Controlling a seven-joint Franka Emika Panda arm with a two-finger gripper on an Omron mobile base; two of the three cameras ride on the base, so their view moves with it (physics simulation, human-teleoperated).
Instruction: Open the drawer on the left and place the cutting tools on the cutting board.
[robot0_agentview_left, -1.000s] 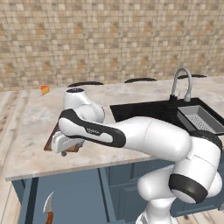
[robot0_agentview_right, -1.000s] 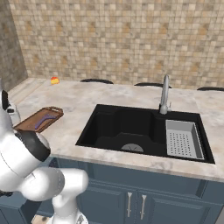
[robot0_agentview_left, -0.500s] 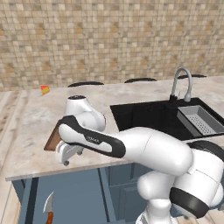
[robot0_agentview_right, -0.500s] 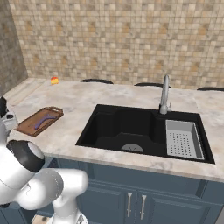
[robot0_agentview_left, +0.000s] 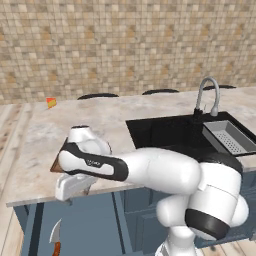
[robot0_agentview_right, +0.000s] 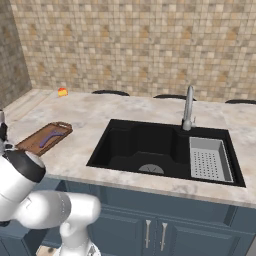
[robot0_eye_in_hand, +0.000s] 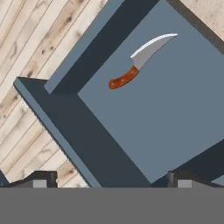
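Note:
The dark blue drawer (robot0_eye_in_hand: 157, 113) stands pulled open below the counter's left end. The knife (robot0_eye_in_hand: 141, 61), with its curved silver blade and red-brown handle, lies inside on the drawer floor; the left base view shows the knife (robot0_agentview_left: 55, 237) too. My gripper (robot0_eye_in_hand: 109, 181) hangs open above the drawer with nothing between its fingertips (robot0_eye_in_hand: 41, 180). It sits at the counter's front edge (robot0_agentview_left: 69, 192), above the knife. The brown cutting board (robot0_agentview_right: 31, 146) lies on the counter's left part, with the purple scissor-like tool (robot0_agentview_right: 51, 137) on it.
A small orange wedge (robot0_agentview_left: 51, 102) sits at the back left of the counter. The black sink (robot0_agentview_right: 150, 145) holds a grey rack (robot0_agentview_right: 210, 159), with the faucet (robot0_agentview_right: 187, 107) behind it. Wooden floor (robot0_eye_in_hand: 26, 48) shows beside the drawer.
The hand has swung from over the cutting board forward and down past the counter's front edge, above the open drawer. Its jaws stayed open.

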